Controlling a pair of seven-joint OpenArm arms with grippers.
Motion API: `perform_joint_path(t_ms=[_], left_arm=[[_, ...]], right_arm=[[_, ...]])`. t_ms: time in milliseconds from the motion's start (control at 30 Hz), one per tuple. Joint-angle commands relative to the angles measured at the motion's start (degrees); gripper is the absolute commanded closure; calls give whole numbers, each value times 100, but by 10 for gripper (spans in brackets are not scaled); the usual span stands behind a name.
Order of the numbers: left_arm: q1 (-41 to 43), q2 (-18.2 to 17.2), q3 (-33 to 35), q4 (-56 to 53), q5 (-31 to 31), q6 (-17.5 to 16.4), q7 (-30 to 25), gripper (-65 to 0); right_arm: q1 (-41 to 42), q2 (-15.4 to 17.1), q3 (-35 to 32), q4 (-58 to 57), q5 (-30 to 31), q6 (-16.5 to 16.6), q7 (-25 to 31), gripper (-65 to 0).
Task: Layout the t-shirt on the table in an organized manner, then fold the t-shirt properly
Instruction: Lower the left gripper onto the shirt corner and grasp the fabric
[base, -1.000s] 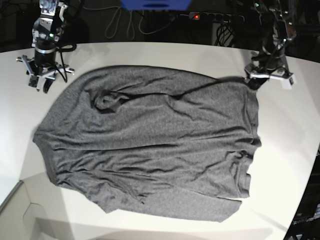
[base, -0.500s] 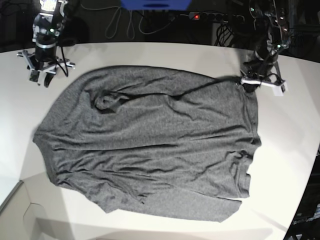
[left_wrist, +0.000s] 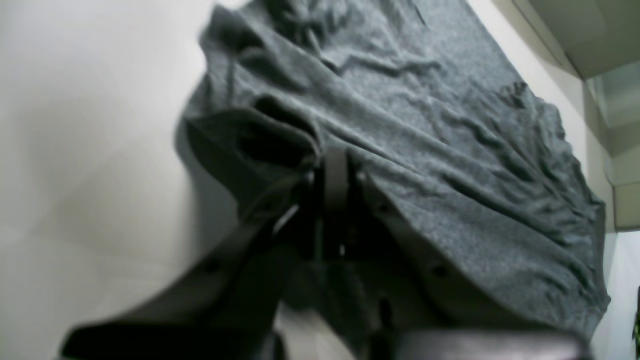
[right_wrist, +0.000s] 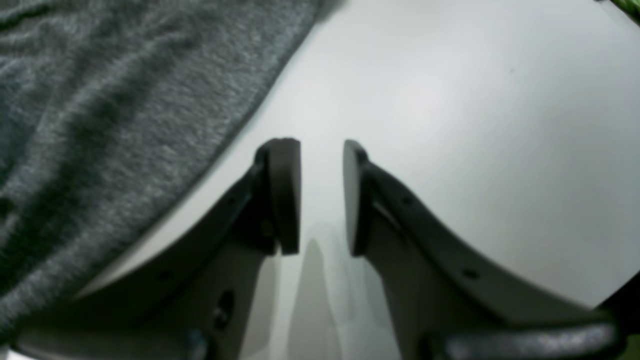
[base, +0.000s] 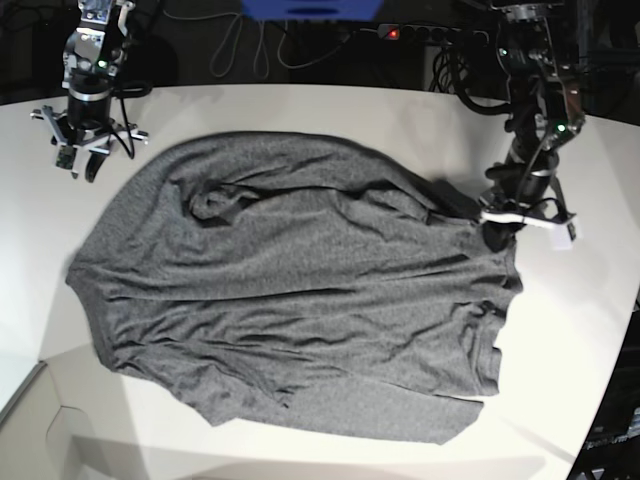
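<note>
Both arms are black with silver-grey metal rings at the joints, a small green light on each, and black cables looping beside them. The left pincer (base: 497, 228) and right pincer (base: 78, 166) each sit under a pale grey crossbar. Close up, the right pincer's fingers (right_wrist: 282, 195) are dark grey, curved, with flat narrow rectangular pads and small screw holes.

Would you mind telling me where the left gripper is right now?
In the base view the left gripper is at the right, shut on the far right corner of the heathered dark grey knit t-shirt on the white table.
</note>
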Motion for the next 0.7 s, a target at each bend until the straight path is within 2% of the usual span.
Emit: perform_joint_path(t_ms=[0,433,533,667], left_arm=[[-88,-42,37,110,8,-25,-110,-1],[-458,-51,90,-778,-53,-25,-119,-10],[-607,-42,90,-778,-53,-25,-119,-75],[-809,-33,90,-857,-62,-25,-119,-215]], right_arm=[[-8,49,30,120,8,-1,153,-156],[-122,49,30,120,8,-1,162,-156],[-122,49,30,120,8,-1,162,-156],[-131,49,30,120,8,-1,162,-156]])
